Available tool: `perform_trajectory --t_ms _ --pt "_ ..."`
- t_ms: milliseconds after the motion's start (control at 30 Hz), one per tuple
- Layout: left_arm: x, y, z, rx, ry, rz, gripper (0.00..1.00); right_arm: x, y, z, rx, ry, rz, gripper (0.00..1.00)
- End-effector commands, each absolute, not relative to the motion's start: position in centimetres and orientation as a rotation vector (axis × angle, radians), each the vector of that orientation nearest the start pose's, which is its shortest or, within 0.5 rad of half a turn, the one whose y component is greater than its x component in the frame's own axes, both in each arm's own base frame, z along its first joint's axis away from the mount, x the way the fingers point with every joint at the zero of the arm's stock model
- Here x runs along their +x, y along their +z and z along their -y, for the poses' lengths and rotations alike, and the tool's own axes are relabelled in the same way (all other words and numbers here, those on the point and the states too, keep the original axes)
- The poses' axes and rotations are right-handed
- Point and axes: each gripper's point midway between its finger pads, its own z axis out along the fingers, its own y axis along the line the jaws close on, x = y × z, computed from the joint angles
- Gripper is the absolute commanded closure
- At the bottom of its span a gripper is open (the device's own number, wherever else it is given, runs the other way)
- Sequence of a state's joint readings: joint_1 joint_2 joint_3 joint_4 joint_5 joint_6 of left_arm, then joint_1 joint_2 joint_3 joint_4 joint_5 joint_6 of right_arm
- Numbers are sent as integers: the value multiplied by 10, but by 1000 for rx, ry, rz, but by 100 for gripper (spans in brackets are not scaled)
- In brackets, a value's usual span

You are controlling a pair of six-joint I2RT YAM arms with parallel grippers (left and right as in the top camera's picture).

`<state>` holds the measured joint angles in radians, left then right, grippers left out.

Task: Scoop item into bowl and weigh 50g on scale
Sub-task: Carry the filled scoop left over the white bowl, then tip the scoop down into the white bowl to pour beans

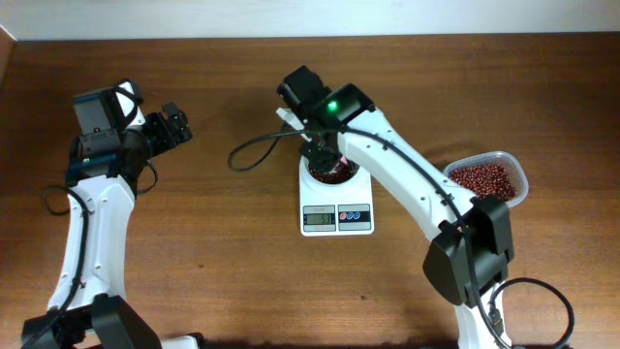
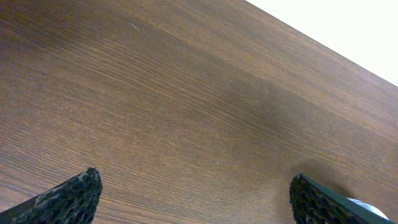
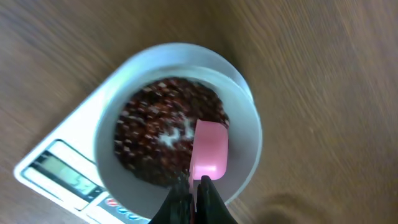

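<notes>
The white bowl [image 3: 247, 118] stands on the white scale [image 3: 43, 163] and holds a heap of dark red-brown beans [image 3: 149, 134]. My right gripper [image 3: 194, 184] is shut on the handle of a pink scoop [image 3: 210, 149], whose cup hangs over the right part of the bowl, just above the beans. In the overhead view the right gripper [image 1: 324, 155] covers most of the bowl [image 1: 308, 174], and the scale [image 1: 337, 219] shows its display and buttons in front. My left gripper [image 1: 174, 124] is far to the left, open over bare wood, its fingertips [image 2: 81, 194] wide apart.
A clear plastic tub [image 1: 519, 180] with more beans [image 1: 481, 178] sits at the right, beside the right arm. The right arm's black cable [image 1: 254, 147] loops in the air left of the scale. The table's back edge [image 2: 348, 59] runs close ahead of the left gripper.
</notes>
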<state>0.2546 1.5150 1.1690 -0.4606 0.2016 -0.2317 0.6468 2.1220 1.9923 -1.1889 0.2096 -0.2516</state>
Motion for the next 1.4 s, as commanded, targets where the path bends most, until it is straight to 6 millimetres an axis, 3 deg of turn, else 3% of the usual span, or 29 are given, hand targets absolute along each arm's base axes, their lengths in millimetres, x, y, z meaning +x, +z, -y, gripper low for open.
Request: perform_trajectory --t_ms 0,100,333,433,733,800,933,1033,1367 --pt "421 181 -77 -491 -221 -2304 1 397 117 -245 -1199 -200 -2632 96" --pt "421 181 -77 -491 -221 -2304 1 380 115 -268 -1181 37 -2684 96" --pt "421 181 -77 -491 -221 -2304 1 376 114 -268 -1047 99 -2759 96" --pt "421 181 -77 -491 -221 -2304 1 373 116 -273 -987 283 -2803 96" --pt "421 181 -77 -491 -221 -2304 1 388 139 -258 -714 859 -2834 96" --pt "421 181 -77 -491 -221 -2304 1 393 142 -251 -664 916 -2829 96" --pt "421 181 -77 -491 -221 -2304 1 405 142 -232 -565 911 -2843 96" --pt "421 181 -77 -491 -221 -2304 1 412 134 -213 -534 769 -2878 96" --pt "421 181 -77 -491 -221 -2304 1 418 126 -191 -505 609 -2915 96"
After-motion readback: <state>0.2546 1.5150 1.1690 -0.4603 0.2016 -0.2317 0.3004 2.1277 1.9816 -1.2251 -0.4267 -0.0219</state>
